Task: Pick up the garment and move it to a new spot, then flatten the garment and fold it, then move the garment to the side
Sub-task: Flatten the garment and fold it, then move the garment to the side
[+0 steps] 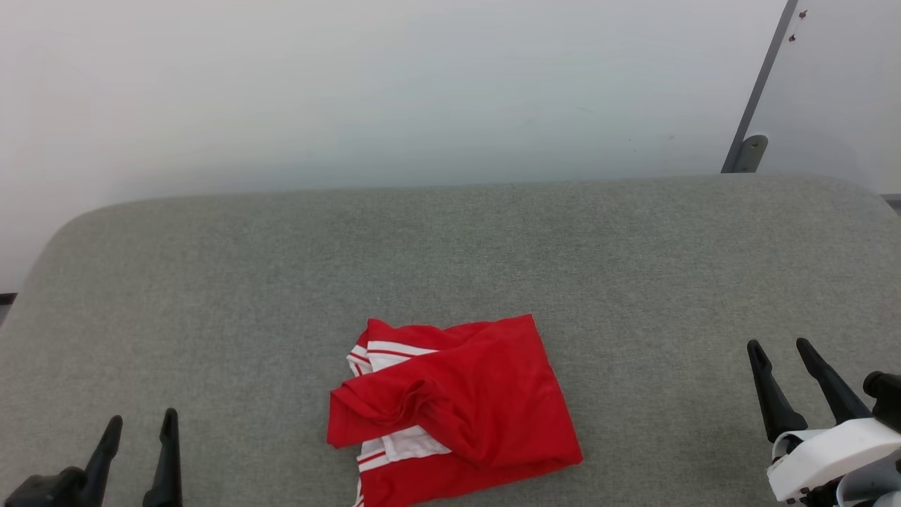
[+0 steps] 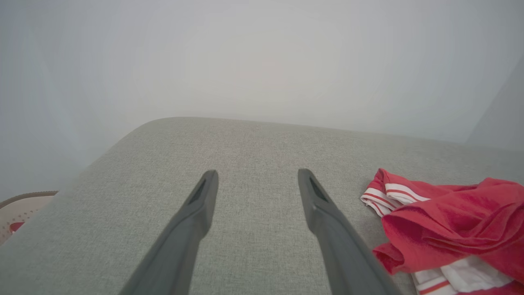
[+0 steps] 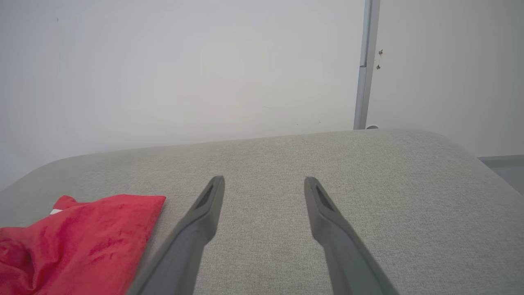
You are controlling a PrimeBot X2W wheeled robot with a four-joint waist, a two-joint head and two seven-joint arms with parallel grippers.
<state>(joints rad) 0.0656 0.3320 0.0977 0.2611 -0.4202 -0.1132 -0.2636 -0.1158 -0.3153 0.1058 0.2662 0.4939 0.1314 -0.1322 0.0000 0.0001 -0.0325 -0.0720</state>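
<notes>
Wall (image 1: 352,84), pale and plain, rises behind everything, with a thin grey post (image 1: 760,91) slanting down it at the right. Below it a grey fabric-covered bench (image 1: 281,267) with rounded far corners spreads across the head view. The garment (image 1: 479,394) lies on the bench near its front edge, about midway between the two arms. It is a loosely folded red bundle with white, red-striped trim showing along its left side, and its lower edge runs out of the head view. The right end effector (image 1: 778,344) hovers over bare fabric well to the right of the garment, fingers spread apart and holding nothing. The left end effector (image 1: 142,417) sits at the lower left, also spread wide and empty, clear of the cloth. Past the bench's left corner, in the left wrist view, part of a pale rimmed object (image 2: 20,209) shows, too cropped to identify.
</notes>
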